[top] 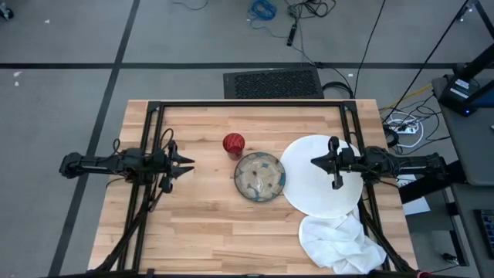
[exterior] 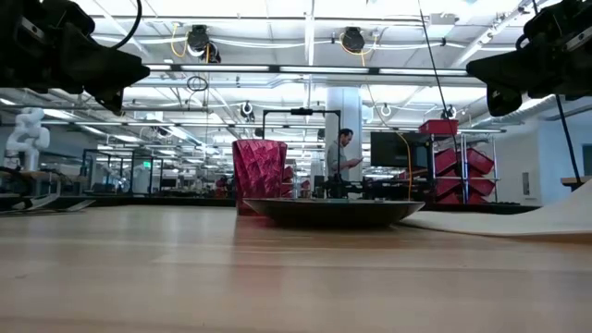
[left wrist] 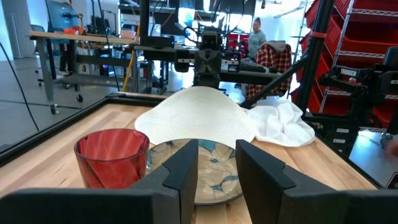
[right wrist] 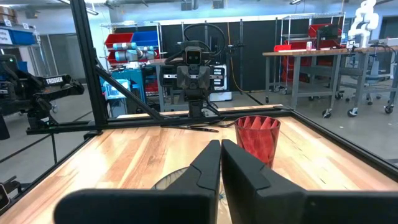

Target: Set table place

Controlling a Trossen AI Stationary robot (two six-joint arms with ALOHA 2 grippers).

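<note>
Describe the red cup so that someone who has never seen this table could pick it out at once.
Start at the light wooden table and find the big white round placemat on its right half. Just left of that lies a patterned bowl, and the red cup stands beside the bowl's far-left rim. It is the only red, upright, faceted see-through thing there.

The table (top: 201, 224) holds cup (top: 234, 144), bowl (top: 260, 177), placemat (top: 309, 181) (cloth (top: 340, 243) too).
</note>
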